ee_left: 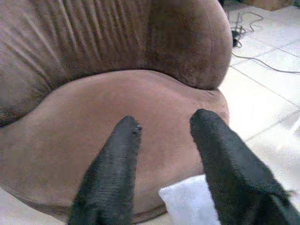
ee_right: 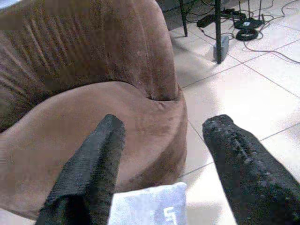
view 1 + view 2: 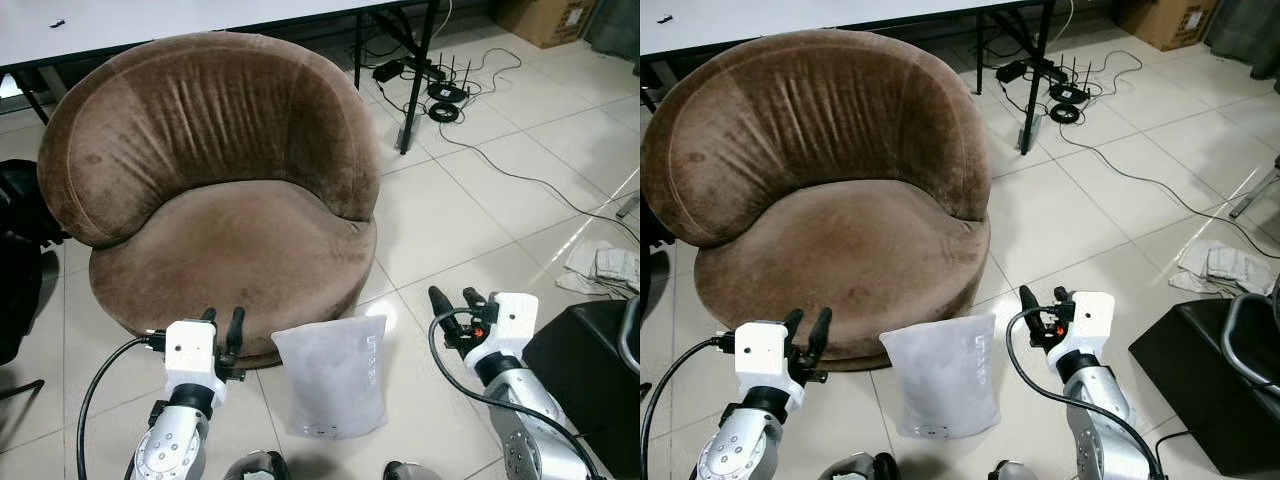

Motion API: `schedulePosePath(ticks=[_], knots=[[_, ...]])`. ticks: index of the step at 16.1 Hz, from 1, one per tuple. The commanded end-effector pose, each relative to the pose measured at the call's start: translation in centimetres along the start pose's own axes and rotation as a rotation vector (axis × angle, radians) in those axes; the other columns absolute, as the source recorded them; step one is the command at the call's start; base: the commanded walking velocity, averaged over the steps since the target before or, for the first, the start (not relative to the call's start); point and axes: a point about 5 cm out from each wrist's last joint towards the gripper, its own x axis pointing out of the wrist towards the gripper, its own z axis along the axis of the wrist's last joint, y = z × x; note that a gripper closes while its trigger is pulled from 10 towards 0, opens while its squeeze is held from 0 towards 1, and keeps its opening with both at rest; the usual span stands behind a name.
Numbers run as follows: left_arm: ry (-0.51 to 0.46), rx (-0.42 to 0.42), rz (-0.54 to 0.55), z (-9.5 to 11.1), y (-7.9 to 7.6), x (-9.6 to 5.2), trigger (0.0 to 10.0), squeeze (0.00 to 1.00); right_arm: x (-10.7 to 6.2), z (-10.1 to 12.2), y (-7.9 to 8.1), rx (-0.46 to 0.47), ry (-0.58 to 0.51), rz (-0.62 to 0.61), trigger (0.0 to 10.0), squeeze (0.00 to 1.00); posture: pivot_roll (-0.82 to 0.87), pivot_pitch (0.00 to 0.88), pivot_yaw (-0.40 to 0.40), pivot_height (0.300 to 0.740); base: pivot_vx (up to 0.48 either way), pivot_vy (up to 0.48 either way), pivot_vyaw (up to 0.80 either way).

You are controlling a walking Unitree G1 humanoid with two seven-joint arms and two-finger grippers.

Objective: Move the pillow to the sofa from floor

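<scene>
Risk of limp pillow (image 3: 331, 377) on floor (image 3: 470, 210) slipping between spread left pincer (image 3: 222, 322) and spread right pincer (image 3: 455, 300), missing sofa (image 3: 215, 190).

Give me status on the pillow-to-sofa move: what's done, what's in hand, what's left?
Done: nothing placed yet; the grey pillow stands on the floor tiles against the brown sofa base. In hand: nothing; the left hand and the right hand are open, one on each side of the pillow, not touching it. Left: grasp the pillow, lift it, set it on the bare seat.
</scene>
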Motion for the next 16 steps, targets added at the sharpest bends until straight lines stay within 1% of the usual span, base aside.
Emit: schedulePosePath(ticks=[1, 2, 3, 4, 5, 6, 7, 9, 10, 11, 13, 16], knots=[[-0.019, 0.015, -0.044, 0.7, -0.5, 0.2, 10.0, 1.00, 0.3, 0.1, -0.6, 0.000, 0.008, -0.030, 10.0, 1.00, 0.00, 0.121, 0.043, 0.740, 0.000, 0.000, 0.00], [-0.023, 0.021, -0.049, 0.8, -0.5, 0.4, 10.0, 1.00, 0.5, 0.1, -0.7, -0.007, 0.011, -0.036, 10.0, 1.00, 0.00, 0.126, 0.050, 0.740, 0.000, 0.000, 0.00], [-0.023, 0.056, -0.049, 1.2, -0.5, 0.8, 10.0, 1.00, 0.7, 0.3, -0.8, 0.002, 0.005, -0.047, 10.0, 1.00, 0.00, 0.126, 0.050, 0.740, 0.000, 0.000, 0.00], [-0.006, 0.091, -0.055, 1.1, -0.5, 1.7, 10.0, 1.00, 0.9, -1.0, -1.9, -0.006, 0.069, -0.091, 10.0, 1.00, 0.00, 0.119, 0.052, 0.740, 0.000, 0.000, 0.00], [0.018, 0.088, -0.064, 0.6, -0.5, 2.4, 10.0, 1.00, 0.5, -3.0, -3.0, -0.027, 0.155, -0.130, 10.0, 1.00, 0.01, 0.129, 0.059, 0.740, 0.000, 0.000, 0.00], [0.037, 0.116, -0.074, 0.1, 0.1, 2.2, 10.0, 1.00, 0.3, -2.0, -2.4, 0.000, 0.105, -0.074, 10.0, 1.00, 0.01, 0.129, 0.059, 0.740, 0.000, 0.000, 0.00], [0.032, 0.062, -0.037, 0.4, 0.7, 1.5, 10.0, 1.00, 0.2, -0.6, -1.6, 0.043, 0.039, -0.032, 10.0, 1.00, 0.00, 0.123, 0.061, 0.740, 0.000, 0.000, 0.00], [0.073, 0.056, -0.026, -0.6, 0.7, 1.2, 10.0, 1.00, 0.3, -1.3, -1.4, 0.037, 0.059, -0.042, 10.0, 1.00, 0.00, 0.120, 0.060, 0.740, 0.000, 0.000, 0.00], [0.080, 0.058, -0.024, -0.7, 0.7, 1.2, 10.0, 1.00, 0.3, -1.4, -1.4, 0.036, 0.061, -0.043, 10.0, 1.00, 0.00, 0.120, 0.060, 0.740, 0.000, 0.000, 0.00], [0.072, 0.038, -0.049, -0.7, 0.0, 1.0, 10.0, 1.00, 0.3, -1.5, -1.1, 0.044, 0.052, -0.018, 10.0, 1.00, 0.00, 0.124, 0.057, 0.740, 0.000, 0.000, 0.00], [0.076, 0.025, -0.055, -0.9, -0.3, 0.8, 10.0, 1.00, 0.1, -1.6, -0.9, 0.050, 0.048, -0.003, 10.0, 1.00, 0.00, 0.124, 0.057, 0.740, 0.000, 0.000, 0.00], [0.088, 0.011, -0.073, -1.1, -0.3, 0.5, 10.0, 1.00, -0.6, -1.8, -1.4, 0.039, 0.056, -0.020, 10.0, 1.00, 0.00, 0.136, 0.060, 0.740, 0.000, 0.000, 0.00]])
